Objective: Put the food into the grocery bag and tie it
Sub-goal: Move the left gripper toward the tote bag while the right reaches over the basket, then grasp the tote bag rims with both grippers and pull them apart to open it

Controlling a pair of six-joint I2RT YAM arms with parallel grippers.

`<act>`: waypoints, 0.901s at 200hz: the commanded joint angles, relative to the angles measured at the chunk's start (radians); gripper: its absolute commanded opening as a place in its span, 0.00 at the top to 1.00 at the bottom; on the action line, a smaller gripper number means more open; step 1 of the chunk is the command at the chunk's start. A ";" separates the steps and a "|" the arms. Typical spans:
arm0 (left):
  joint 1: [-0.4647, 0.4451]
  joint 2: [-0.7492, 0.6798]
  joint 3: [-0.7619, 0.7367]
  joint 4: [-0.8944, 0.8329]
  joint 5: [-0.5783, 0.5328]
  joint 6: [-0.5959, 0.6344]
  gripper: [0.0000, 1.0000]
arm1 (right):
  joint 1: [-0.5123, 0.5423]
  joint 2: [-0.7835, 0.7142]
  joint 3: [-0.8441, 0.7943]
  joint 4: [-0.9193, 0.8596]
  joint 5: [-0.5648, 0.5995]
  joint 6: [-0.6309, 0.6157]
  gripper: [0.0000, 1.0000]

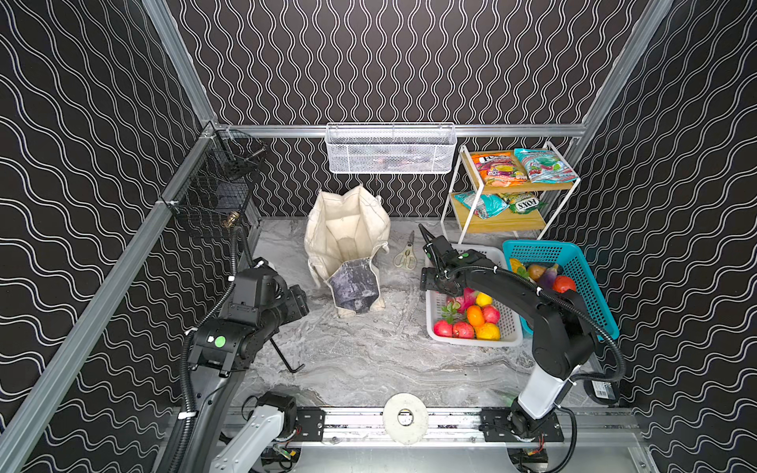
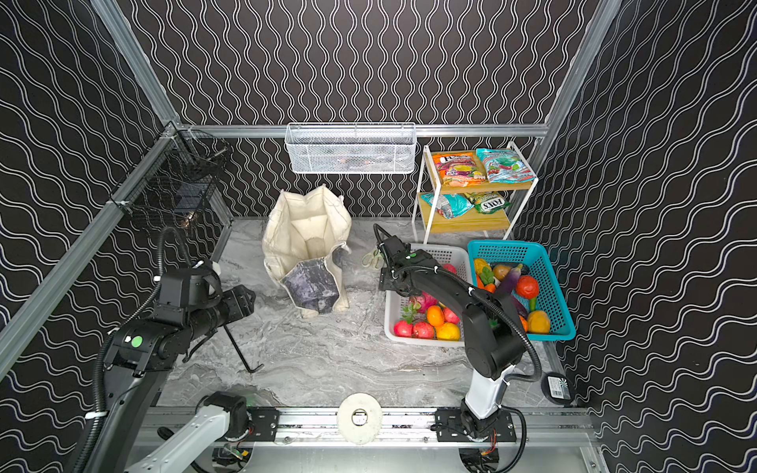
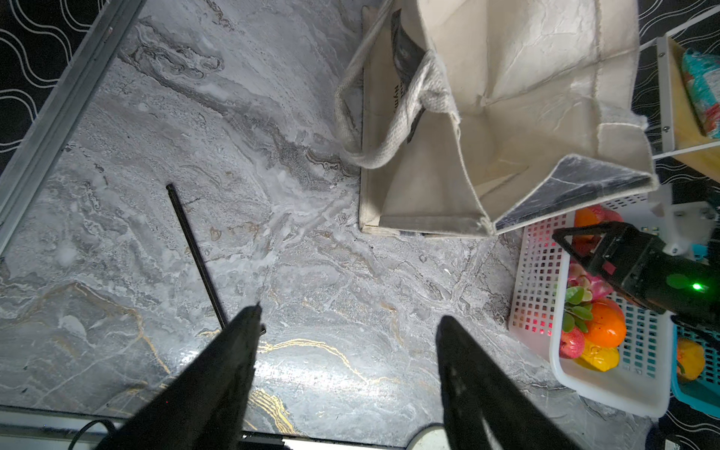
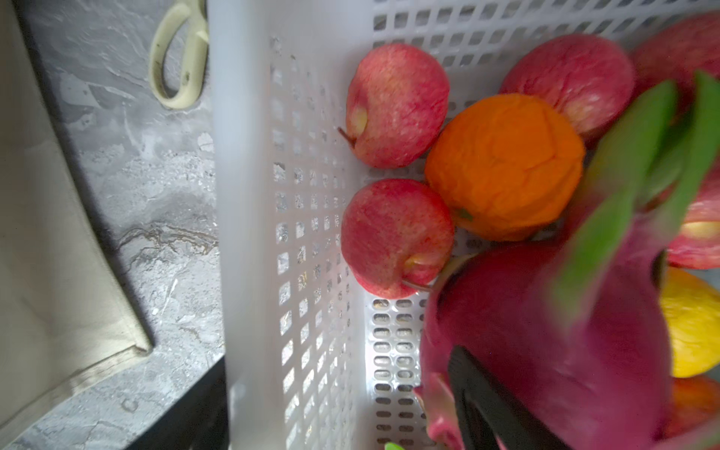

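Hovering over the marble table [image 3: 311, 253]: left gripper [image 3: 350, 311], fingers spread, nothing between them.

Black bent rod [image 3: 194, 249]: flat on the table, one end just beside a left finger.

Grocery bag [image 1: 348, 229]: upright, mouth open, beyond the left fingertips and between the two grippers. A loop handle [image 3: 389, 156] droops down its side.

Right gripper [image 4: 337, 352]: fingers spread wide astride the wall of the white basket [image 4: 249, 195], pinching nothing. The inner finger [image 4: 491, 393] lies against the dragon fruit [image 4: 545, 331]; the outer shows only as a dark blur outside the wall.

Food in the white basket, just beyond the inner finger: apples [image 4: 397, 105], an orange [image 4: 506, 163], and a lemon [image 4: 693, 323] partly hidden by the dragon fruit.

Scissors [image 1: 405, 256]: on the table beyond the outer finger, between white basket and bag.

Teal basket [image 1: 536, 250]: beside the white basket, on the side away from the right fingers, holding an eggplant [image 1: 551, 276] and a tomato [image 1: 564, 284].

Snack packets [image 1: 499, 168]: on a two-tier shelf [image 1: 504, 223], well apart from both grippers.
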 commanded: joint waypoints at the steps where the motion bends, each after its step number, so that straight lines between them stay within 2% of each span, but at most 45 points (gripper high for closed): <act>1: 0.000 0.011 -0.004 0.031 -0.025 -0.001 0.21 | 0.021 -0.034 0.019 -0.015 0.033 -0.020 0.08; 34: 0.002 0.095 0.041 0.061 -0.066 0.044 0.16 | 0.045 -0.098 0.054 -0.041 0.039 -0.022 0.03; 79: 0.007 0.376 0.223 0.146 0.002 0.106 0.15 | 0.047 -0.152 0.083 -0.049 0.031 -0.020 0.03; 121: 0.070 0.612 0.378 0.156 0.021 0.157 0.17 | 0.057 -0.184 0.109 -0.064 0.014 -0.021 0.03; 150: 0.129 0.738 0.422 0.167 0.120 0.187 0.20 | 0.063 -0.202 0.139 -0.046 -0.029 -0.023 0.03; 180: 0.148 0.787 0.418 0.210 0.216 0.209 0.27 | 0.063 -0.166 0.232 -0.004 -0.095 -0.038 0.03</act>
